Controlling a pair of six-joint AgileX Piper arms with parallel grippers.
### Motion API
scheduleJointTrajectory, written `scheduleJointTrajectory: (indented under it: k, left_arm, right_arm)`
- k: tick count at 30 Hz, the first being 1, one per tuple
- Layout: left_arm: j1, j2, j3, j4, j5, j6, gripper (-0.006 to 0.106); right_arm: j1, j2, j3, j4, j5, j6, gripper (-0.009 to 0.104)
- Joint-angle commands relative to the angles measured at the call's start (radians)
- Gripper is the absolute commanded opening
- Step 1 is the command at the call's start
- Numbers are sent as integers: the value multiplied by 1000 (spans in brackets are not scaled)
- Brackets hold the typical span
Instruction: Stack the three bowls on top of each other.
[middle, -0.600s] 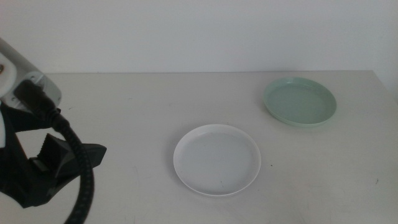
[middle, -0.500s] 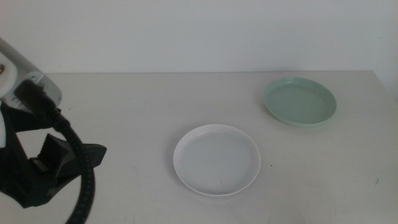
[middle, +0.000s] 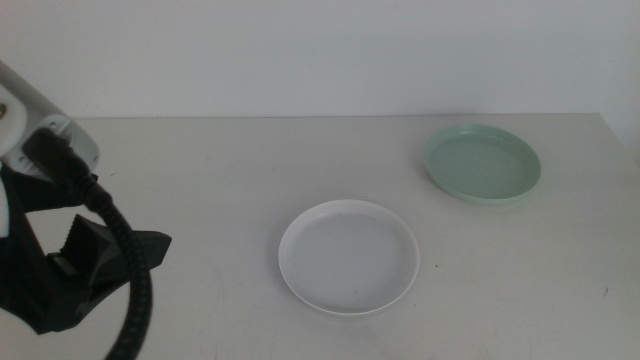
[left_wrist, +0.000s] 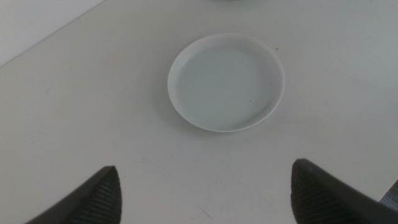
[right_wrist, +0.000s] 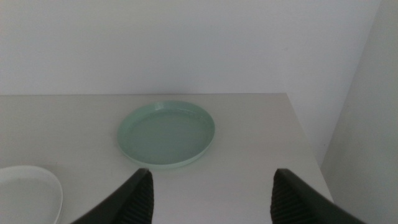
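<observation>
We see a white bowl (middle: 348, 257) mid-table and a mint green bowl (middle: 482, 163) far right, well apart. Left gripper (left_wrist: 205, 196) and right gripper (right_wrist: 211, 196) hover with jaws wide and empty.

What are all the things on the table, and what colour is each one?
white bowl: one, white, near the middle of the table, empty, nothing touching it.
mint green bowl: one, pale mint green, far right part of the table, apart from the white one, empty.
table: one, off-white, under both bowls.
wall: one, white, behind the table.
Only two bowls show; a third is not in view.
left gripper: one, dark fingers wide apart, at the table's left side, facing the white bowl, holding nothing.
right gripper: one, dark fingers apart, facing the mint green bowl, holding nothing; out of the middle view.
</observation>
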Motion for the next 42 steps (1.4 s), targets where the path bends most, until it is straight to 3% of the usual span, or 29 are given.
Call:
scheduleJointTrajectory:
  k: [1,26,42]
  left_arm:
    - [-6,-5,-27,-19,-55,-6,105]
    - [-5,-5,-27,-18,-55,-6,105]
    - [-5,-5,-27,-18,-55,-6,105]
  right_arm:
    - [-3,109,-127,-1,-34,-3,49]
    - [-3,1212,-1221,15,559,-13,49]
    - [-32,1710,-1626,27,636,-12,49]
